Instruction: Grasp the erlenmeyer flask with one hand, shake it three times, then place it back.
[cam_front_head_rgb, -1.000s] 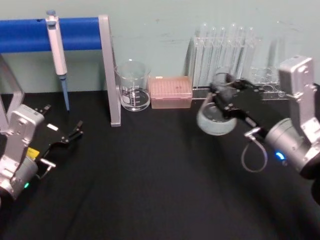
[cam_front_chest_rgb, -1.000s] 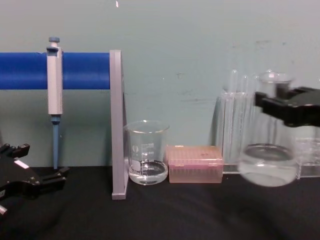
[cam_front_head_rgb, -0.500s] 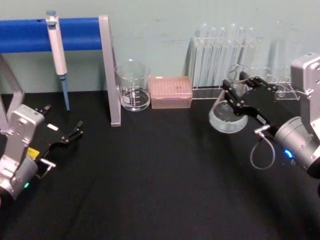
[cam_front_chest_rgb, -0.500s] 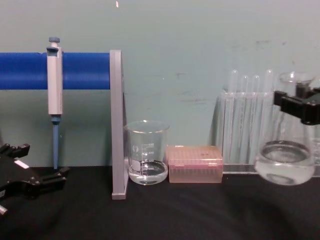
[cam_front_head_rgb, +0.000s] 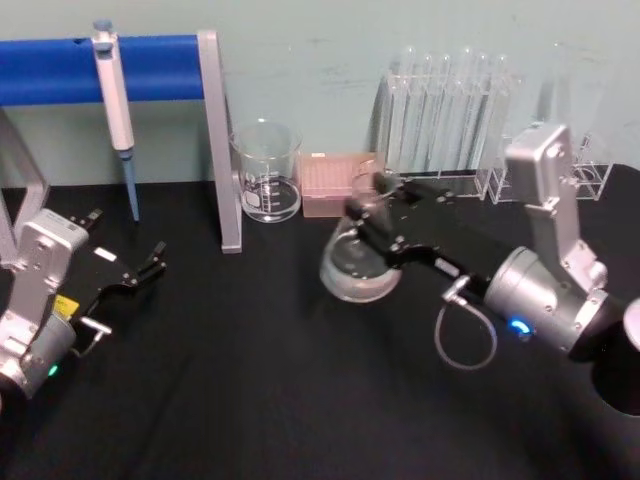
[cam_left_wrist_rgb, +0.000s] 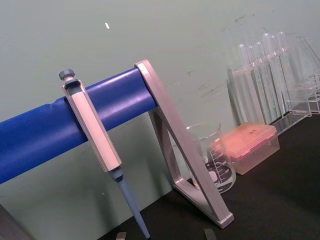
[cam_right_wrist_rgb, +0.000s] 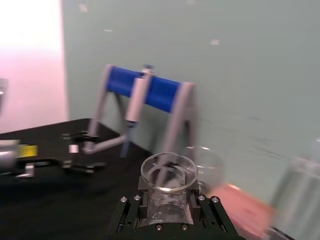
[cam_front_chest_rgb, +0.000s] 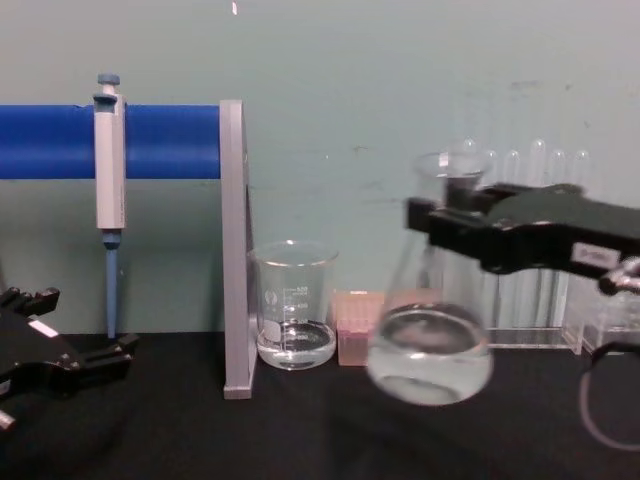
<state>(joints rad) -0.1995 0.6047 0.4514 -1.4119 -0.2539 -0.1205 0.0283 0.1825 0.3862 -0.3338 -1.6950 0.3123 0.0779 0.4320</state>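
- Flask position: erlenmeyer flask (cam_front_chest_rgb: 430, 345) hung clear of the black table (cam_front_head_rgb: 260, 400), just in front of the pink tip box (cam_front_head_rgb: 335, 180), with the right gripper (cam_front_chest_rgb: 447, 218) jaws clamped on its neck.
- Left gripper (cam_front_head_rgb: 128, 272) was parked at the table's left side, fingers apart.
- Step judged: shaking. Short strokes with the neck upright should keep the liquid below the rim.
- Beaker (cam_front_head_rgb: 267, 172) and tip box stood near behind; open table lay in front, the safer side to swing.
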